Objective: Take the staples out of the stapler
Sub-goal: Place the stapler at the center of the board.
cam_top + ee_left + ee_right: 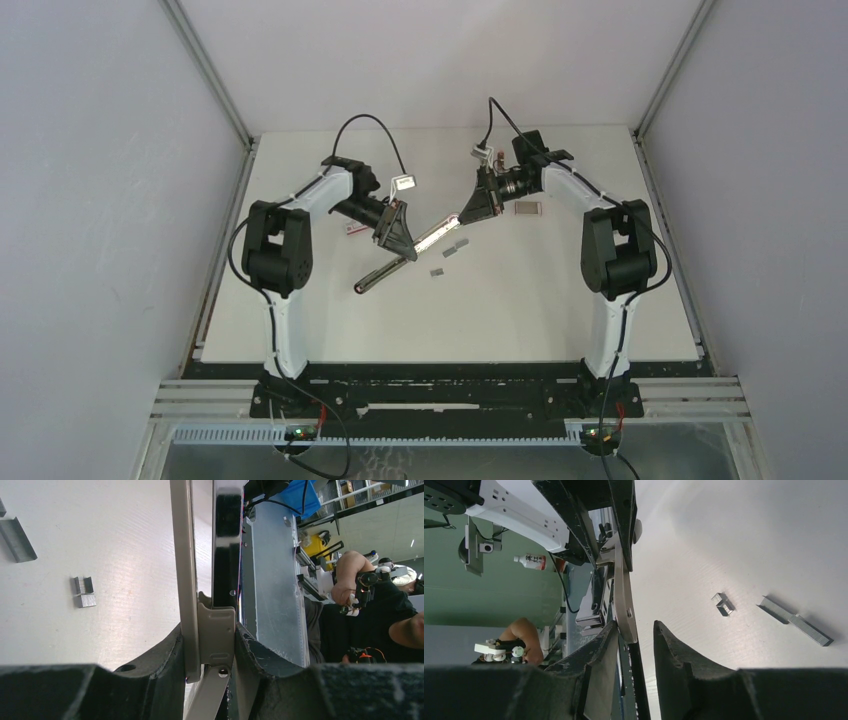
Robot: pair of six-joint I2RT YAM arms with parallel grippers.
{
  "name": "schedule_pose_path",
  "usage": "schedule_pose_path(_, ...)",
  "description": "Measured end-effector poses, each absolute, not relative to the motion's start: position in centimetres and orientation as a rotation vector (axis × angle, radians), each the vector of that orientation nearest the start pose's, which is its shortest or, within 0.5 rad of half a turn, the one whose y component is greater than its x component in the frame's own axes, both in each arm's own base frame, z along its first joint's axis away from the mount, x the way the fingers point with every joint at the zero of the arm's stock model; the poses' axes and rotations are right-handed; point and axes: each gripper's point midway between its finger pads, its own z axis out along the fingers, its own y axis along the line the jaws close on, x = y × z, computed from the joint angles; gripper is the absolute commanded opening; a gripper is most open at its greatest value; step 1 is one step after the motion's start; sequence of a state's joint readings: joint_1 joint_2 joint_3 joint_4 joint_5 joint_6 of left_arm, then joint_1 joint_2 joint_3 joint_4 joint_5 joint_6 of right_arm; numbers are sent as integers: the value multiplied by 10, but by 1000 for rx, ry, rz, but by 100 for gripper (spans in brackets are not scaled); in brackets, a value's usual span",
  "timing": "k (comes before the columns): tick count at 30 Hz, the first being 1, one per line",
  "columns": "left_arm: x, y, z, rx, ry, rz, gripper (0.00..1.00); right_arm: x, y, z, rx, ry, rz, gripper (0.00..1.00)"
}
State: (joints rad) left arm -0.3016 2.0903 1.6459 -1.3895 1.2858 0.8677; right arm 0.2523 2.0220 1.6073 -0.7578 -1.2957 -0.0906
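The left claw [209, 630] is pressed together on the stapler [385, 268], pinching it near the hinge. From that hold the black base [370, 282] slants down toward the surface [560, 290], and the silver upper arm [438, 232] reaches out toward the right claw [636, 625]. The grip looks meant to keep the tool steady and folded open, so its channel can be emptied.

The right claw stands partly spread around the end of that silver arm. The metal lies close against one finger with a clear gap to the other, so nothing is pinched there. It appears placed to pull or steady the arm.

Some staples [455, 247] are out of the tool and lie on the surface between and just below the two claws. They are a long strip [796, 621] and a short cluster [722, 603], near each other but apart.

Whether more staples sit in the channel cannot be told. Both wrist views see the stapler edge-on, their lower parts filled by dark fingers, and the top view is too small. A greyish box [527, 209] rests near the right claw. A pink item [352, 228] beside the left arm is too small to identify.
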Motion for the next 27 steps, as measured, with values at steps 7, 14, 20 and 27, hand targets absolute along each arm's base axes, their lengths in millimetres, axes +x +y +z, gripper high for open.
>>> schedule_pose_path(7, 268, -253, 150, 1133, 2126, -1814, 0, 335, 263, 176, -758, 2197, 1783, 32)
schedule_pose_path(14, 264, -256, 150, 1150, 2123, -1820, 0, 325, 273, 179, -815, 2176, 1812, 5)
schedule_pose_path(20, 263, -256, 152, 1125, 2129, -1847, 16, 327, 275, 184, -872, 2107, 1819, 0)
schedule_pose_path(27, 266, -252, 153, 1097, 2140, -1846, 49, 329, 276, 184, -853, 2121, 1819, 0)
